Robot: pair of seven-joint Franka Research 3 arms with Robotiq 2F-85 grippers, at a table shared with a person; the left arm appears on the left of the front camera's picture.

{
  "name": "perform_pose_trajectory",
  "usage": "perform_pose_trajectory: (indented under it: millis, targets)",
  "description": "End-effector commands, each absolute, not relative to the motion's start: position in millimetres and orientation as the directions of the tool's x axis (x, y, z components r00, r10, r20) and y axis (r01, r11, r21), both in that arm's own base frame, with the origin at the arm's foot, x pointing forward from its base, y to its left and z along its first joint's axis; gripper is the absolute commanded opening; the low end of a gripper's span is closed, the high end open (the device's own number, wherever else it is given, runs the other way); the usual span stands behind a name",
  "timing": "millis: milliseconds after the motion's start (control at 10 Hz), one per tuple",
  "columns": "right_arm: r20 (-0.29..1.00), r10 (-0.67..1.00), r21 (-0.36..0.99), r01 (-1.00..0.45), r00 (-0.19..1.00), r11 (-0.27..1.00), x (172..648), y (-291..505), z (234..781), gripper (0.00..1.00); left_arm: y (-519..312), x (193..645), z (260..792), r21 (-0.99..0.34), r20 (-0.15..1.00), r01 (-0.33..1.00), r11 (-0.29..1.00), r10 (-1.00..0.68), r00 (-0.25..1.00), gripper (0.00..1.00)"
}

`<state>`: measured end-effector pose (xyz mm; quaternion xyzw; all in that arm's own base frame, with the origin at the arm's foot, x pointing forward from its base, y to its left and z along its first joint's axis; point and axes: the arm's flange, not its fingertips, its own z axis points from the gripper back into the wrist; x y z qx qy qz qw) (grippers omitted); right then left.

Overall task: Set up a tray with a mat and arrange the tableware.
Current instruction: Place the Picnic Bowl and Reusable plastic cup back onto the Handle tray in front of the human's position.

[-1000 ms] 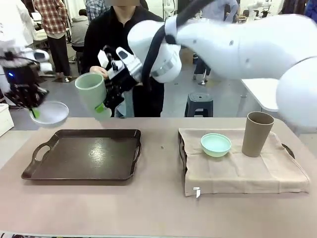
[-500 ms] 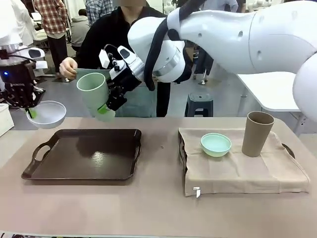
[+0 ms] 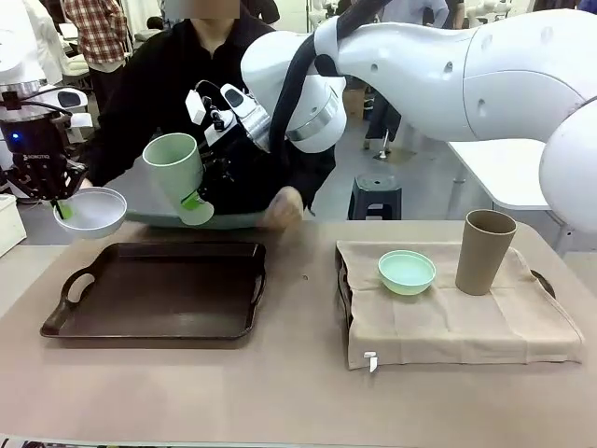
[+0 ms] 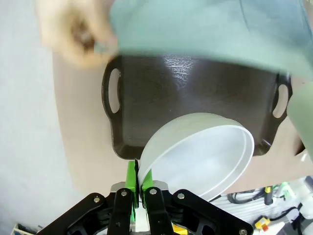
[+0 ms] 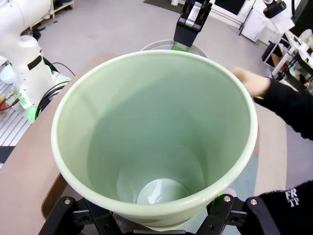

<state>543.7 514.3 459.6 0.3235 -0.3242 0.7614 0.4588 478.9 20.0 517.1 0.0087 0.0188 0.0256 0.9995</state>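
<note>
Mint green: from the front, I count two cups and two bowls, my right gripper [image 3: 199, 198] clasping the green cup [image 3: 177, 175] above the empty tray [image 3: 159, 289]. Left wrist: my left gripper [image 4: 139, 182] pinches the white bowl [image 4: 198, 154]. Right wrist: that cup's hollow inside.

A mint green cup [image 3: 177, 176] tilts beside a white bowl [image 3: 91, 211] above a glossy dark brown tray [image 3: 163, 290]. To the right, a second mint green bowl [image 3: 407, 272] and a taupe brown cup [image 3: 485, 252] sit on a beige mat [image 3: 448, 327] over another dark tray [image 3: 341, 285]. A person in black [image 3: 168, 84] holds a plain grey-green mat [image 3: 229, 220]. The surface [image 3: 298, 392] is pale tan; both black tools [image 3: 202, 187] [image 3: 58, 203] carry bright green pads.
</note>
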Motion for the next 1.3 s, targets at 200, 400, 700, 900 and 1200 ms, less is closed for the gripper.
perform_pose_trajectory:
  millis: [200, 400, 700, 900, 1200]
  targets:
    - [0.794, 0.481, -0.194, -0.905, -0.371, -0.378, 545.9, 518.2, 463.4, 0.00, 20.9, 477.2, 520.1, 0.007, -0.038, -0.037, 0.999, 0.037, 0.999, 0.00]
    - [0.794, 0.481, -0.194, -0.905, -0.371, -0.378, 545.9, 518.2, 463.4, 0.00, 20.9, 477.2, 520.1, 0.007, -0.038, -0.037, 0.999, 0.037, 0.999, 0.00]
    - [0.794, 0.481, -0.194, -0.905, -0.371, -0.378, 545.9, 518.2, 463.4, 0.00, 20.9, 477.2, 520.1, 0.007, -0.038, -0.037, 0.999, 0.037, 0.999, 0.00]
    - [0.794, 0.481, -0.194, -0.905, -0.371, -0.378, 545.9, 518.2, 463.4, 0.00, 20.9, 477.2, 520.1, 0.007, -0.038, -0.037, 0.999, 0.037, 0.999, 0.00]
    - [0.794, 0.481, -0.194, -0.905, -0.371, -0.378, 545.9, 518.2, 463.4, 0.00, 20.9, 477.2, 520.1, 0.007, -0.038, -0.037, 0.999, 0.037, 0.999, 0.00]
